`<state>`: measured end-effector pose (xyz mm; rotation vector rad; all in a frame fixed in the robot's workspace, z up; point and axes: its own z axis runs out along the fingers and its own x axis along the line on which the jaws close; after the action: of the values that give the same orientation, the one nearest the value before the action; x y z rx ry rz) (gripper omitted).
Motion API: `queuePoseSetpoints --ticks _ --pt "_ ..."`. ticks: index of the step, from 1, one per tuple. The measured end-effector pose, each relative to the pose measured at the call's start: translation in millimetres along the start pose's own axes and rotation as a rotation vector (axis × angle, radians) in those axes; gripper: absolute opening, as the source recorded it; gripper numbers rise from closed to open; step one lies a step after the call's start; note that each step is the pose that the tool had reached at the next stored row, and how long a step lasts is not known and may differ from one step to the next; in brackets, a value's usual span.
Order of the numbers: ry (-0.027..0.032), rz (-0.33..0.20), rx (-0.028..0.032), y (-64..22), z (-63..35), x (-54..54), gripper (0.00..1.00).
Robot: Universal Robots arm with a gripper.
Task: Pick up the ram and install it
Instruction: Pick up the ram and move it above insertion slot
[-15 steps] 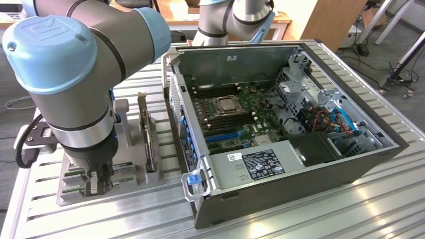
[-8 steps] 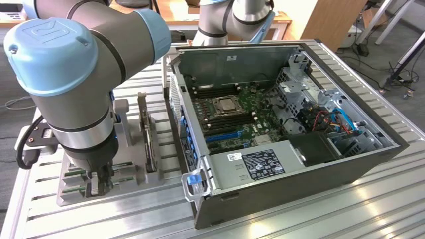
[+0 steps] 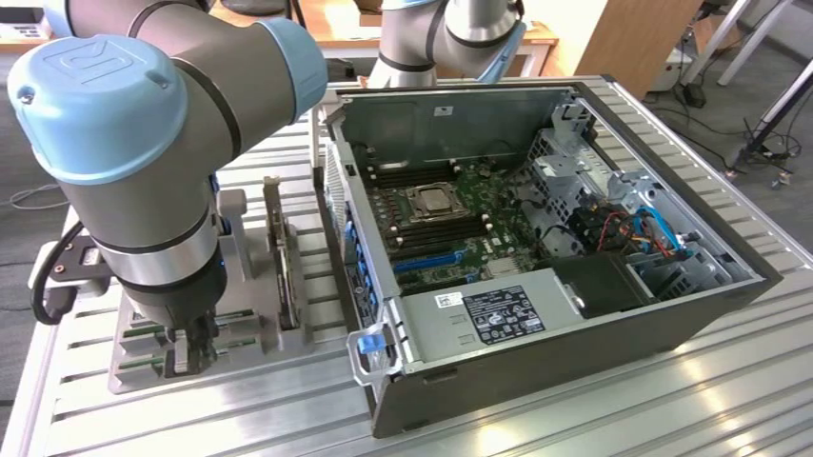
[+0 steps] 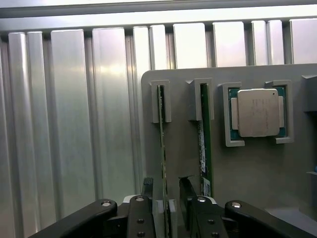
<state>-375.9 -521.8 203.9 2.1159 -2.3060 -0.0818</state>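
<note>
1. Claw [image 4: 166,187] is low over the grey holder [image 4: 247,168], jaws released and straddling the ram [image 4: 161,134]; no squeeze on it.
2. Ram stands on edge in its slot; second stick [image 4: 204,139] just beside it; processor chip [image 4: 257,113] beyond.
3. Open computer case [image 3: 559,238] sits on the surface [image 3: 711,400].

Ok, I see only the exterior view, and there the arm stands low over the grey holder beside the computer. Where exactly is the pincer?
Observer: The open pincer straddles one ram stick, which stands on edge in a slot of the grey holder.
Operator: Do the fingers press on the stick?
Observer: Not yet. A gap shows between each of the fingers and the stick.
</note>
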Motion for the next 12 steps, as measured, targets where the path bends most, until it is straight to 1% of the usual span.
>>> queuePoseSetpoints --ticks 5,12 --pt "0.0008 -0.014 -0.0010 -0.2 0.1 0.0 0.36" --pt "0.0006 -0.015 -0.0009 -1.3 0.4 -0.1 0.36"
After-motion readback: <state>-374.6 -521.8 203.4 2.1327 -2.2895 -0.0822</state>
